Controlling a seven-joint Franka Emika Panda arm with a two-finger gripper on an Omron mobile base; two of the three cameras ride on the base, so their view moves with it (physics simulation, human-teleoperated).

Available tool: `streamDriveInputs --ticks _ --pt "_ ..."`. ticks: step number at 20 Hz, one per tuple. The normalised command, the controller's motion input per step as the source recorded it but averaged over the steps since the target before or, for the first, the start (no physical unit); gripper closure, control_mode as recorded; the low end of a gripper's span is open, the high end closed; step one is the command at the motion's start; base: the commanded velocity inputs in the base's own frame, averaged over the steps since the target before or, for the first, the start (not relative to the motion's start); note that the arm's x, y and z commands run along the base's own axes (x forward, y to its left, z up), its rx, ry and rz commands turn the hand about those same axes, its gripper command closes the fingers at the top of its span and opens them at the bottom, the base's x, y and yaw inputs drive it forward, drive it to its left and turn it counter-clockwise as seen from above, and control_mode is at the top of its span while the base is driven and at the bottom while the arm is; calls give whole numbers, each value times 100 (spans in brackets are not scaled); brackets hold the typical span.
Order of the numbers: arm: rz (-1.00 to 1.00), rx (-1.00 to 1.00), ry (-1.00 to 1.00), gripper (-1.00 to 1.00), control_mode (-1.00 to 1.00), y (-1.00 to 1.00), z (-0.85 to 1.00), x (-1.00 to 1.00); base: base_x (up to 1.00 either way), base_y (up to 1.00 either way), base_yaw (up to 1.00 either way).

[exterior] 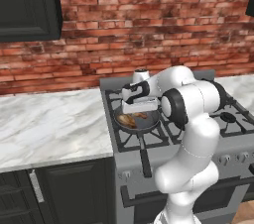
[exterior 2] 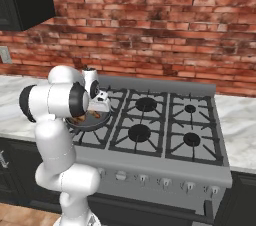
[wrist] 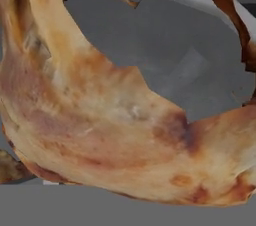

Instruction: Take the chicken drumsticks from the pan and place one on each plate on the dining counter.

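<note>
Two golden-brown roasted chicken drumsticks [exterior: 133,119] lie in the round dark grey frying pan [exterior: 149,125] on the black stove grates [exterior: 171,134]. The white arm's two-finger gripper [exterior: 140,110] hangs low over them; its grip apparently hidden, cannot tell.

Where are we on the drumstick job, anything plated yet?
Nothing looks plated: golden-brown meat still lies in the pan on the stove. In hand: the gripper is down at the pan, one drumstick very close in the hand view; whether it is grasped can't be told. Left: carrying both to plates on the dining counter.
</note>
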Motion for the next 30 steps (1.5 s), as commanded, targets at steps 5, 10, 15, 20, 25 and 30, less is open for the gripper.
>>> streamDriveInputs --ticks 5,10,15,20,25,30 --pt "5 0 -10 100 -100 3 -50 -21 0 0 0" --pt "6 2 -16 100 -100 1 -13 -23 0 0 0" --pt "5 3 0 100 -100 3 1 -2 0 0 0" --pt "12 0 -3 100 -100 0 53 -6 0 0 0" --pt "5 -3 -2 100 -100 0 82 -32 0 0 0" --pt "1 -1 -13 100 -100 -4 76 -54 0 0 0"
